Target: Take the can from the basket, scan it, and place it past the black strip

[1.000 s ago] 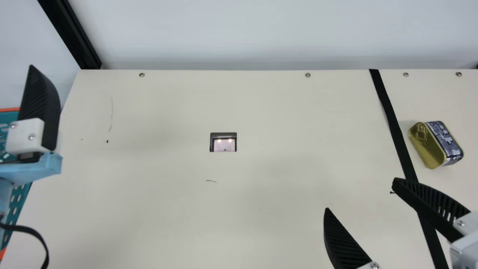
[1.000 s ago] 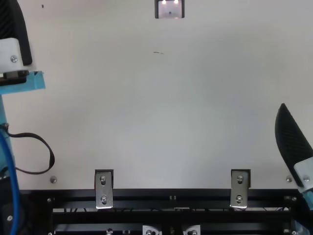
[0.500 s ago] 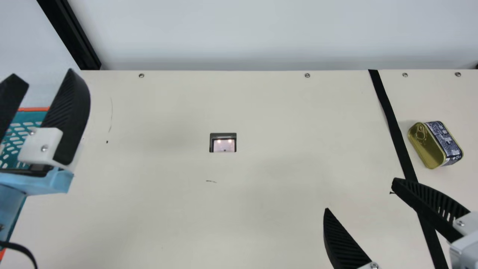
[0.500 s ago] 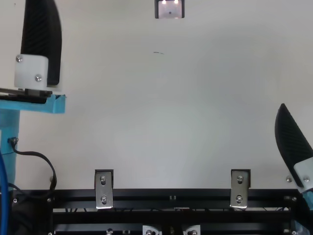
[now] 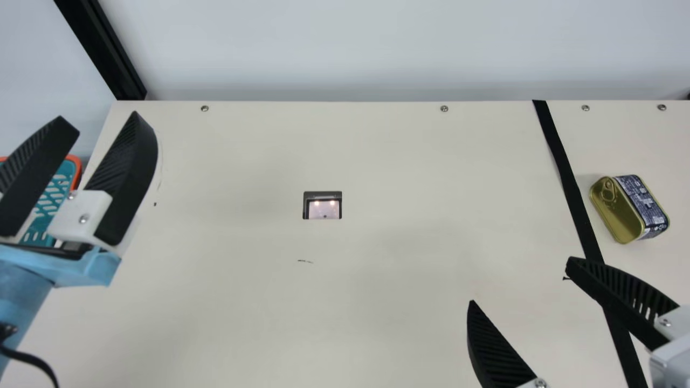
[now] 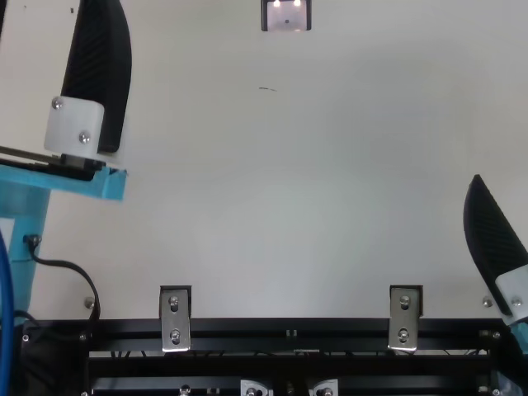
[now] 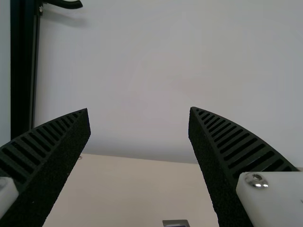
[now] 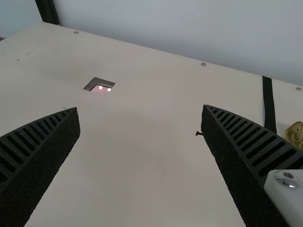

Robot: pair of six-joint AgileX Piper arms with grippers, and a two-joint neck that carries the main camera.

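Left pincer (image 5: 102,120) and right pincer (image 5: 522,281) gape; past the strip (image 5: 573,194), the can (image 5: 620,218) has a dark label (image 5: 641,200) with white print

Our view shows the gold can (image 5: 629,209) on its side, ring-pull lid and dark blue label visible, just right of the black strip (image 5: 565,172). Left of both, we see the lit scanner (image 5: 323,209) and partly hidden, orange-rimmed teal basket (image 5: 78,168).

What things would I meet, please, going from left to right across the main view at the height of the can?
Left gripper → scanner window → black strip → gold ring-pull can with a dark blue label.
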